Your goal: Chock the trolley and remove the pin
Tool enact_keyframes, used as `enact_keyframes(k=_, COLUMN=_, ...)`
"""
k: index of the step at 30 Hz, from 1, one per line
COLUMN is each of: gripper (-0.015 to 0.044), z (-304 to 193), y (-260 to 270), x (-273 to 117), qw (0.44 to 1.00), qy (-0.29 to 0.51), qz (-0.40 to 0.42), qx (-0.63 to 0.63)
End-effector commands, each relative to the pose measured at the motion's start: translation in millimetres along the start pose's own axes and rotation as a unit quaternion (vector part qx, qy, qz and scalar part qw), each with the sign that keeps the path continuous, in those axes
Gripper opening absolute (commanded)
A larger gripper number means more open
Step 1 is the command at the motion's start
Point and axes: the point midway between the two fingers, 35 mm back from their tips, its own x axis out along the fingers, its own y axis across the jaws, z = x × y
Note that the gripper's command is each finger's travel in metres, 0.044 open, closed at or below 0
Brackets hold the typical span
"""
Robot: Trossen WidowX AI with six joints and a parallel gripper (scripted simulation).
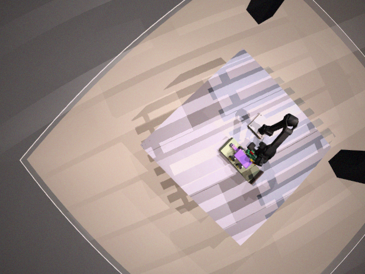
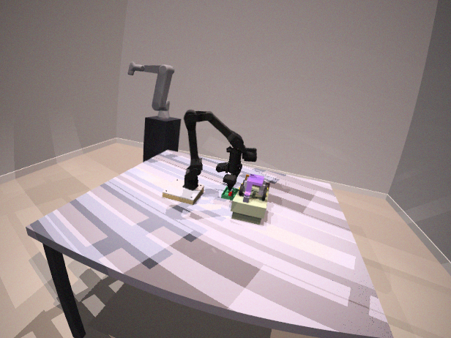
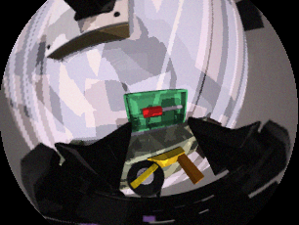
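My gripper [image 2: 230, 188] [image 3: 160, 121] is open above the green tray [image 2: 224, 195] [image 3: 129, 109], with nothing between its fingers. The stop pin [image 1: 252, 153] [image 2: 230, 194] [image 3: 152, 112], red head and thin grey shaft, lies in the tray. The purple trolley [image 1: 243, 158] [image 2: 255, 180] stands on the pale green ramp [image 1: 226, 149] [image 2: 249, 208]. The yellow chock [image 1: 252, 161] [image 3: 168, 157] [image 2: 247, 175] with its orange handle [image 3: 191, 168] sits close beside a black trolley wheel [image 3: 145, 178] in the wrist view. Its black base and exact contact with the wheel are hidden.
The ramp stands right beside the tray. The arm's white base plate [image 1: 255, 126] [image 2: 179, 194] [image 3: 88, 41] is on the tray's other side. The arm leans over the tray and the trolley's near side. A grey arm on a black pedestal [image 2: 161, 139] stands beyond the table.
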Motion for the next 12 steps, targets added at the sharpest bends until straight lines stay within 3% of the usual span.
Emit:
enact_keyframes(k=1, gripper=0.044, z=0, y=-2, x=-14, qw=1.0, qy=0.0, qz=-0.001, qx=0.001)
enact_keyframes(k=12, gripper=0.044, z=1, y=-7, x=-45, qw=1.0, qy=0.0, qz=-0.002, qx=0.001)
